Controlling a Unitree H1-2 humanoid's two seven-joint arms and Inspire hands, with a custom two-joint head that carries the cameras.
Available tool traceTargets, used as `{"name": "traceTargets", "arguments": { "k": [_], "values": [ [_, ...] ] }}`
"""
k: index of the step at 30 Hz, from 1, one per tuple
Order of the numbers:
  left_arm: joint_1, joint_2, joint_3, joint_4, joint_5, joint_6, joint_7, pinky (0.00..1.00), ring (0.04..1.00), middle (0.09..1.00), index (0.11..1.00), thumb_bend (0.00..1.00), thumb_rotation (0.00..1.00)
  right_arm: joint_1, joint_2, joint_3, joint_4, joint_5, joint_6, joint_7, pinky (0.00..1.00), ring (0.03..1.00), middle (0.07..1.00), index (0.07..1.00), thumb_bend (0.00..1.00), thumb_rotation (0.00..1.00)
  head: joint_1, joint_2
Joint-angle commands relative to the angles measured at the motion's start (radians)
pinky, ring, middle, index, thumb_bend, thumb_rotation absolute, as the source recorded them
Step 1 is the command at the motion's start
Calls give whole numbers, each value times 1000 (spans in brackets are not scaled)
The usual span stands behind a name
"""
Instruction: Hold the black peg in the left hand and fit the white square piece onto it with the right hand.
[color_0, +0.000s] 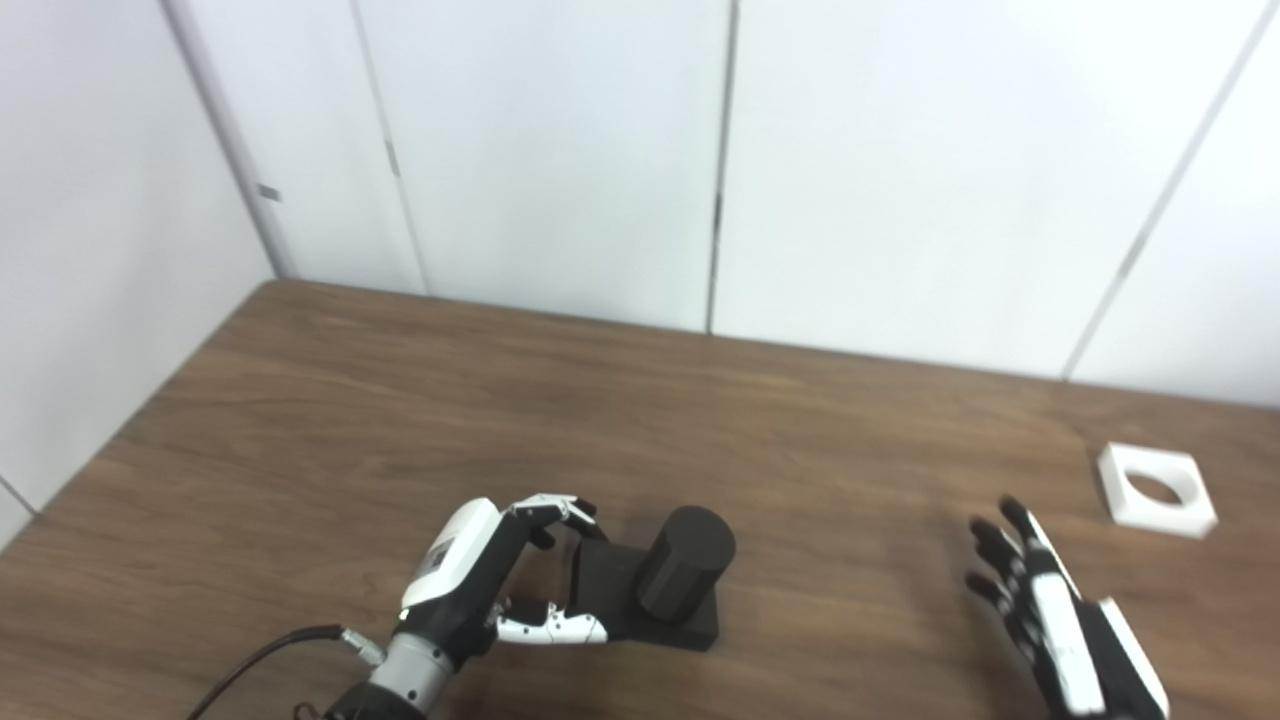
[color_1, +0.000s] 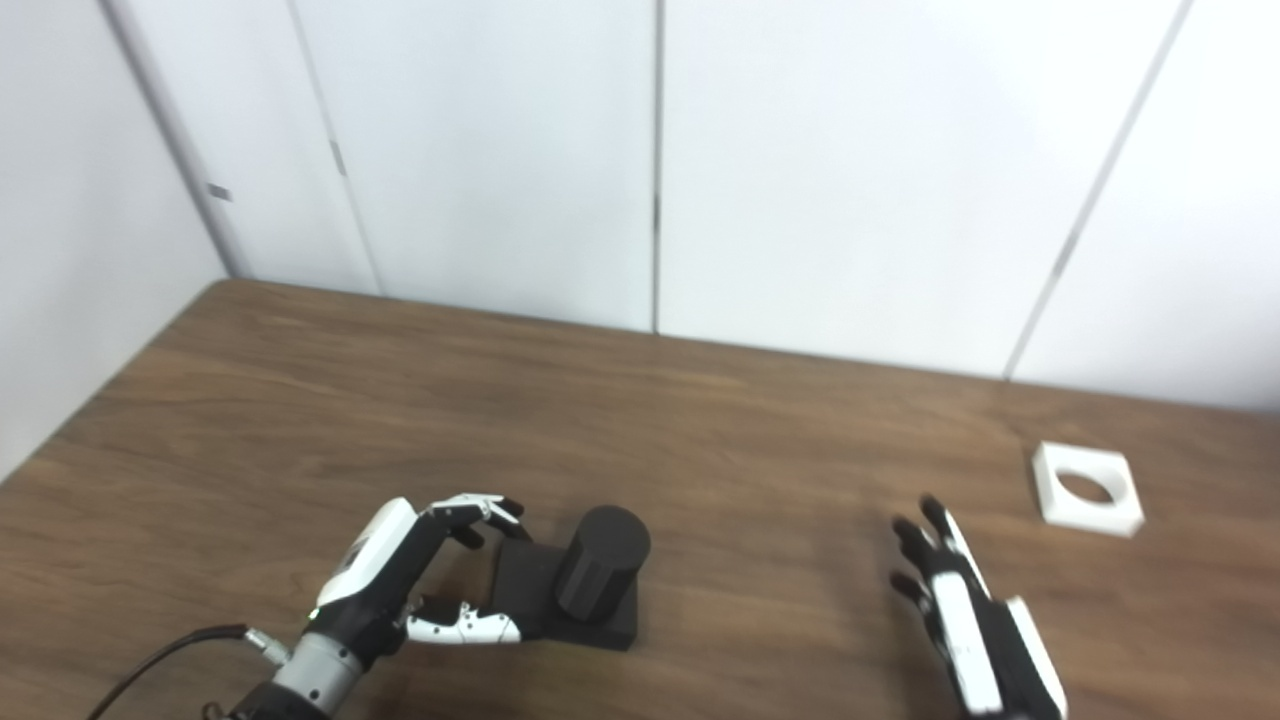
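The black peg (color_0: 685, 572), a short cylinder on a square black base (color_0: 610, 590), stands on the table at front centre. My left hand (color_0: 480, 575) wraps the base's left end, with its fingers (color_0: 560, 510) at the back corner and its thumb (color_0: 555, 628) along the front edge. The white square piece (color_0: 1157, 489), with a round hole, lies flat at the far right. My right hand (color_0: 1050, 620) hovers open, fingers spread, in front of and to the left of the white piece, apart from it.
The brown wooden table (color_0: 640, 420) ends at white wall panels (color_0: 640, 160) behind and on the left. A black cable (color_0: 260, 660) trails from my left wrist toward the front edge.
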Motion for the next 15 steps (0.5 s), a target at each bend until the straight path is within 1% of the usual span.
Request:
{"name": "traceTargets", "arguments": {
  "k": [1,5,10,13,15],
  "values": [
    [9,7,-15,-38,-4,-71,5,695,803,779,489,506,48,69,8,14,-30,-9,-33,-12,856,941,922,975,453,1000,-13,10],
    [44,1,-47,-25,20,-119,1,695,810,786,489,506,48,62,20,19,-33,-13,-19,-19,831,929,917,968,486,1000,-45,34],
    [61,-1,-75,8,49,-169,3,712,821,781,490,507,47,58,31,30,-42,-25,-9,-29,807,918,903,957,501,1000,-80,62],
    [60,-2,-90,25,81,-191,7,698,814,778,489,508,46,54,34,36,-51,-30,5,-33,821,921,904,955,502,1000,-92,75],
    [59,1,-101,38,107,-207,8,693,813,780,489,509,46,52,35,40,-59,-33,17,-38,824,920,904,956,485,1000,-97,79]
  ]
}}
